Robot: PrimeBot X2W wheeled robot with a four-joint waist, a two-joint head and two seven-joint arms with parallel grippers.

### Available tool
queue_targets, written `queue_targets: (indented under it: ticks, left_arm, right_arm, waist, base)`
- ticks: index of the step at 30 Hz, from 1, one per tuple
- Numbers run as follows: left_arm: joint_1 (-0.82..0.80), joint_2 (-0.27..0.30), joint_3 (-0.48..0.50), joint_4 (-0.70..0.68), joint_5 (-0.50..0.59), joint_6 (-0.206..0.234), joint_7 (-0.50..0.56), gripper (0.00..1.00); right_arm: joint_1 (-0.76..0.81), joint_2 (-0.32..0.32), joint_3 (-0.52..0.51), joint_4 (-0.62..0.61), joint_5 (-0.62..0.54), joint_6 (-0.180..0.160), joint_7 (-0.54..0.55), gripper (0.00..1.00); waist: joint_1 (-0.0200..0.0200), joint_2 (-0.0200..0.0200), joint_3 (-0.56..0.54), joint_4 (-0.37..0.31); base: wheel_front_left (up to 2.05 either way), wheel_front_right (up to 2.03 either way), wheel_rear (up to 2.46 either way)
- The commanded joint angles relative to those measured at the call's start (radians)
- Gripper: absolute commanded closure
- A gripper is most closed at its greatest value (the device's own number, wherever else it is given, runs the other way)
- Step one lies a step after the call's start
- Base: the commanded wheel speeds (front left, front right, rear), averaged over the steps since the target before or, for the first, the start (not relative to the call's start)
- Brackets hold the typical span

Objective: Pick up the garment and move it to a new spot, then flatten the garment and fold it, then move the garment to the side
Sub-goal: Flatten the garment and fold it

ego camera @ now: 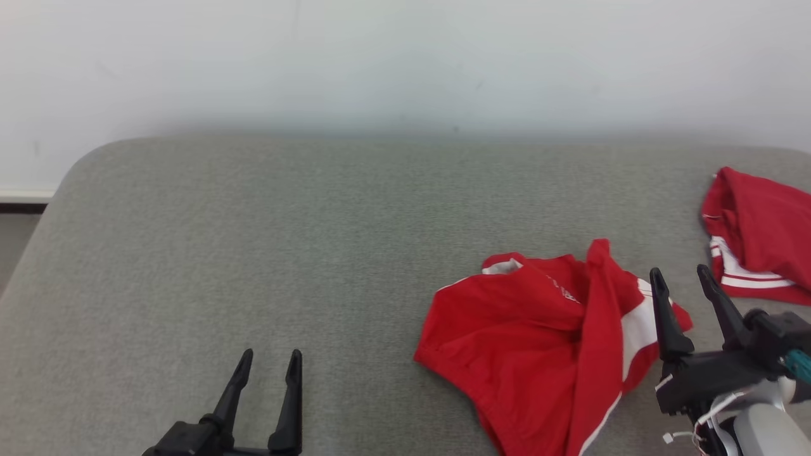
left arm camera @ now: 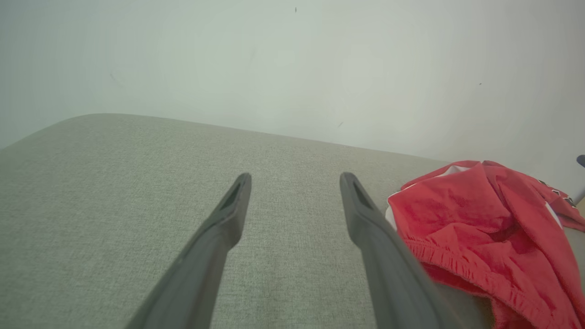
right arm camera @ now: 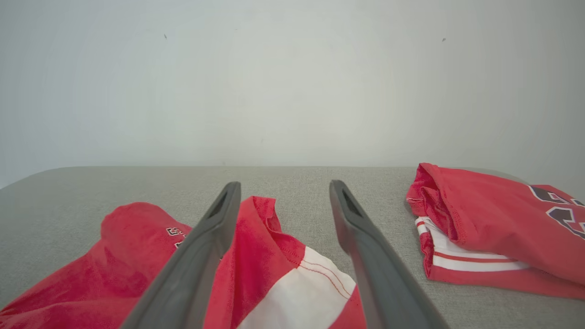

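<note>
Garment (ego camera: 519, 335) crumpled, bottom cut off; left pincer (ego camera: 271, 353), right pincer (ego camera: 679, 271) agape, empty

No word or number can be read in full. The crumpled garment (ego camera: 538, 342), near the front edge of the bench (ego camera: 253, 240) toward its right, carries a small white-edged print (right arm camera: 172, 231), creased and illegible. The folded garment (right arm camera: 498, 219) at the right edge bears large dark characters (right arm camera: 564, 214) outlined in white (partly cut off), unreadable.
</note>
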Motion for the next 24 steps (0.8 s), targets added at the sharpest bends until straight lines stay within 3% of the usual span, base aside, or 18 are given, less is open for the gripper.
queue_targets:
  ticks: [1,14,24]
  left_arm:
    - [0.012,0.000,0.008,-0.004,0.009,0.003,-0.003,0.00]
    - [0.059,0.002,0.061,-0.009,0.024,0.001,-0.003,0.00]
    - [0.087,0.005,0.145,-0.003,0.050,0.004,-0.003,0.00]
  right_arm:
    - [0.026,0.004,-0.008,-0.024,0.002,-0.003,-0.007,0.00]
    - [0.290,0.092,-0.113,-0.350,-0.034,-0.003,-0.008,0.00]
    - [0.339,0.121,-0.107,-0.409,-0.054,-0.003,-0.008,0.00]
  waist:
    - [0.0000,0.0000,-0.013,-0.036]
    - [0.0000,0.0000,-0.043,-0.107]
    - [0.0000,0.0000,-0.070,-0.112]
  base:
    - [0.00,0.00,0.00]
    - [0.00,0.00,0.00]
    - [0.00,0.00,0.00]
